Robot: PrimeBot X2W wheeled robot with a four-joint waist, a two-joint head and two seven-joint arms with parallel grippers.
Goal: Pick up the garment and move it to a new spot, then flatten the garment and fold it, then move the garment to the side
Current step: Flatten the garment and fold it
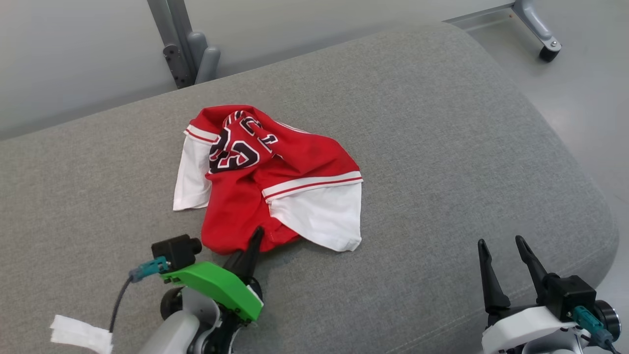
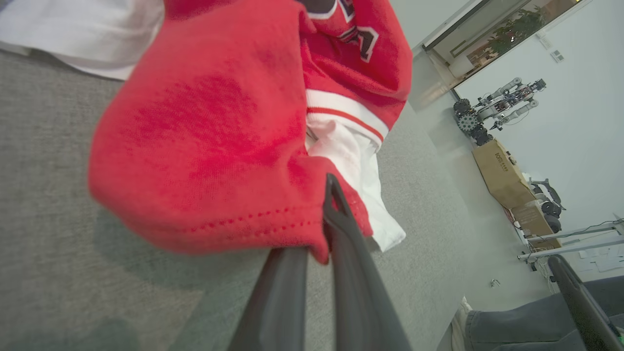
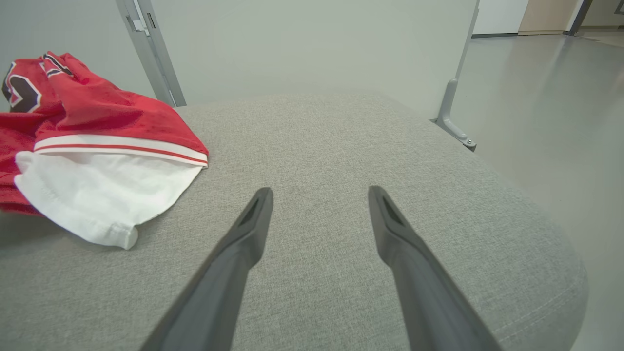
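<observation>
A crumpled red jersey (image 1: 265,177) with white sleeves and black numbers lies in the middle of the grey cushion (image 1: 442,147). My left gripper (image 1: 255,238) is at its near red hem, shut on that hem; the left wrist view shows the red hem (image 2: 243,224) pinched between the two dark fingers (image 2: 341,234). My right gripper (image 1: 501,248) stands open at the lower right, apart from the cloth, with bare cushion between its fingers (image 3: 253,219). The jersey (image 3: 97,131) and a white sleeve (image 3: 97,200) lie to its left.
The cushion's rounded right edge (image 1: 604,216) drops to a pale floor. Grey metal frame legs (image 1: 186,49) stand behind the cushion, and a caster wheel (image 1: 549,51) sits at the far right. A white tape scrap (image 1: 81,334) hangs by my left arm.
</observation>
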